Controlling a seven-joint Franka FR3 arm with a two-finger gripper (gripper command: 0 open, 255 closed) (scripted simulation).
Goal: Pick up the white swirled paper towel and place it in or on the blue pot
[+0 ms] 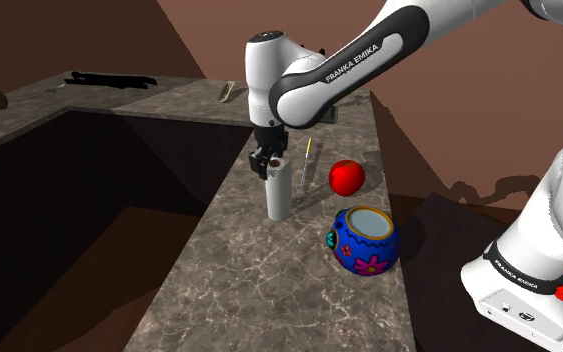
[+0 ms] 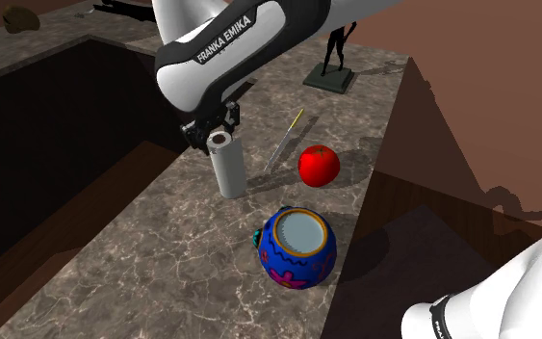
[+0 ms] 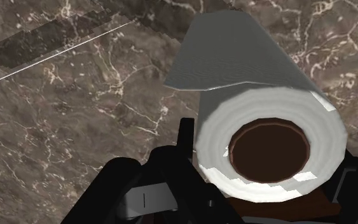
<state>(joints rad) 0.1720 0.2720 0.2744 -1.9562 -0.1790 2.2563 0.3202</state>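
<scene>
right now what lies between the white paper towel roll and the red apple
A thin grey yellow-tipped rod lies on the marble counter between the white paper towel roll and the red apple, touching neither; the second exterior view shows it.

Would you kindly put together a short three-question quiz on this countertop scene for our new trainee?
1. True or false: the gripper is at the top of the paper towel roll, which stands upright on the counter.
2. What lies between the roll and the red fruit? A) a thin stick B) a spoon C) a mug
3. Is anything inside the blue pot?
Key: 1 true; 2 A; 3 no, it looks empty.
</scene>
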